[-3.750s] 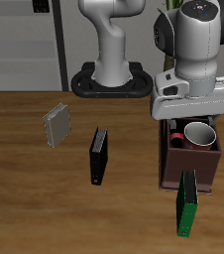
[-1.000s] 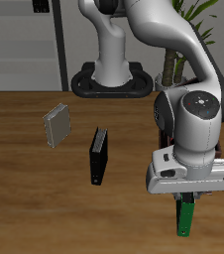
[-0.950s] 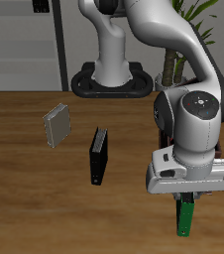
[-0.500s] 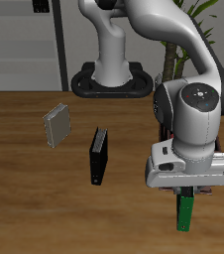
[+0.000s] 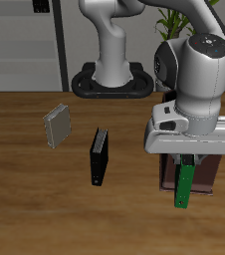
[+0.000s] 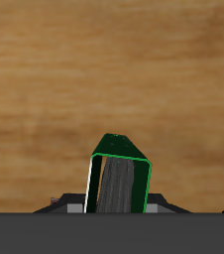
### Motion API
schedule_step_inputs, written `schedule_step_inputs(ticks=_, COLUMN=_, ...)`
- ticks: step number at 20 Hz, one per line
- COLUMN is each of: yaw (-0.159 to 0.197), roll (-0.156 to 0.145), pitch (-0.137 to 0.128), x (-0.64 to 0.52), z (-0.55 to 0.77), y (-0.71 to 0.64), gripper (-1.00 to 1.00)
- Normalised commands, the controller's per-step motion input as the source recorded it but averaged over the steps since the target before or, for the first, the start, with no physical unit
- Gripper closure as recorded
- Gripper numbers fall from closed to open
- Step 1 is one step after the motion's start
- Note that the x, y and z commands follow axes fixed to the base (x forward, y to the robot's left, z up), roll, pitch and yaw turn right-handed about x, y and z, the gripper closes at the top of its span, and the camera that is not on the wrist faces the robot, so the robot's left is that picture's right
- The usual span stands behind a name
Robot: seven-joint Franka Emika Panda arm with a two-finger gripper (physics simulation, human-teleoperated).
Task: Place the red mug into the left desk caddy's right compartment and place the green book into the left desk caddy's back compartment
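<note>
My gripper [image 5: 188, 159] is shut on the green book [image 5: 184, 185] and holds it upright above the table, in front of the desk caddy [image 5: 167, 171]. The book hangs below the fingers, clear of the wood. In the wrist view the green book [image 6: 121, 179] fills the space between the fingers, with only bare wood beyond it. The arm hides most of the caddy; only its dark maroon front wall shows. The red mug, the right compartment and the back compartment are hidden behind the gripper.
A black book [image 5: 100, 156] stands on the table beside the caddy. A grey book [image 5: 57, 127] stands farther away, toward the back. The robot base [image 5: 112, 82] is at the table's back.
The gripper closed on the green book near the table's front edge, lifted it off the table and carried it back toward the caddy. Earlier the mug stood in the caddy.
</note>
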Motion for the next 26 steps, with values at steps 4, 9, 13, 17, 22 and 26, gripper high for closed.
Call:
schedule_step_inputs(ticks=4, yaw=-0.047, roll=-0.029, pitch=-0.080, x=-0.43, z=0.75, y=-0.09, gripper=1.00)
schedule_step_inputs(ticks=9, yaw=-0.048, roll=0.009, pitch=-0.062, x=-0.47, z=0.57, y=-0.06, gripper=1.00)
schedule_step_inputs(ticks=13, yaw=-0.032, roll=0.039, pitch=-0.052, x=-0.53, z=0.41, y=0.03, gripper=1.00)
schedule_step_inputs(ticks=17, yaw=-0.038, roll=0.069, pitch=-0.095, x=-0.58, z=0.30, y=0.05, gripper=1.00)
schedule_step_inputs(ticks=22, yaw=0.018, roll=0.092, pitch=-0.062, x=-0.81, z=0.22, y=0.21, gripper=1.00)
schedule_step_inputs(ticks=26, yaw=0.004, roll=0.090, pitch=-0.009, x=-0.57, z=0.04, y=0.22, gripper=1.00)
